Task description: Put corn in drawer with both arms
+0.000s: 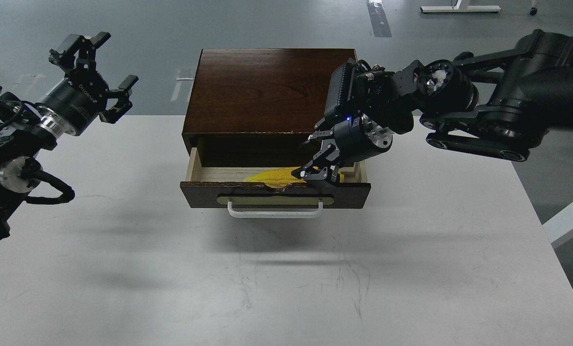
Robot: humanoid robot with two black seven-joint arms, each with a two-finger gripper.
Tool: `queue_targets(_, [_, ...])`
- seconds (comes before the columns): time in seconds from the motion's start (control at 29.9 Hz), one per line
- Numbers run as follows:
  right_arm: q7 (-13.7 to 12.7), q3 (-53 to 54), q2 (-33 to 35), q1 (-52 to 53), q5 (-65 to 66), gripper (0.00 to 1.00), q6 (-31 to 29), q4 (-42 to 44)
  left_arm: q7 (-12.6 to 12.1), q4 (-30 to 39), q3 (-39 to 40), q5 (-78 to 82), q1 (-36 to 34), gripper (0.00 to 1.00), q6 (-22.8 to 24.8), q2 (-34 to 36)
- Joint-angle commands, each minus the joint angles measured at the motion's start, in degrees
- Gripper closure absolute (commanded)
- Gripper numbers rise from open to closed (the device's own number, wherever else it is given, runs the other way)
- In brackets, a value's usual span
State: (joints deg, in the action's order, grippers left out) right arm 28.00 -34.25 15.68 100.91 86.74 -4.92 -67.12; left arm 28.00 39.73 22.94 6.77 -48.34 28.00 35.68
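Observation:
The dark brown wooden box point(267, 86) stands at the table's far edge with its drawer point(274, 194) pulled open toward me. The yellow corn point(274, 176) lies low inside the drawer, its pointed end to the left, partly hidden behind the drawer front. My right gripper point(321, 169) reaches into the drawer's right part, its fingers opening over the corn's thick end. My left gripper point(96, 62) is open and empty, held high at the far left, well apart from the box.
The white bar handle point(274, 210) and tan plate sit on the drawer front. The white table point(286, 278) spreads in front of the box. My right arm point(483, 115) spans the table's right back corner. Grey floor lies beyond.

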Motion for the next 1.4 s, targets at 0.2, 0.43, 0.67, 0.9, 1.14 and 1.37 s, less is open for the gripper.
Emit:
queue_targets(0.2, [0.0,5.33,4.08,5.43,-16.39,0.34,-0.18,-0.11,0.0,0.0,0.0,0.0,-0.09,0.02,0.0,-0.09])
queue_targets(0.43, [0.0,10.43,12.34,1.75,-34.08,0.14,-0.35,0.06,0.0,0.0,0.0,0.09,0.0,0.02,0.0,-0.09])
queue_targets(0.67, [0.0,22.53,22.01,-14.65,-45.32,0.05,-0.09,0.06,0.0,0.0,0.0,0.09,0.09,0.02,0.0,-0.35])
queue_targets(0.9, [0.0,39.5,25.27,-34.61,-61.66,0.05,0.17,0.41,0.0,0.17,0.0,0.17,1.41,0.02,0.0,-0.79])
queue_targets(1.14, [0.0,48.04,25.27,-45.09,-77.3,0.05,-0.26,1.55,0.0,0.35,0.0,0.17,2.2,0.02,0.0,-0.97])
queue_targets(1.37, [0.0,50.68,23.61,-51.68,-84.45,0.04,-0.88,4.89,0.0,0.35,0.0,0.17,2.38,0.02,0.0,-1.76])
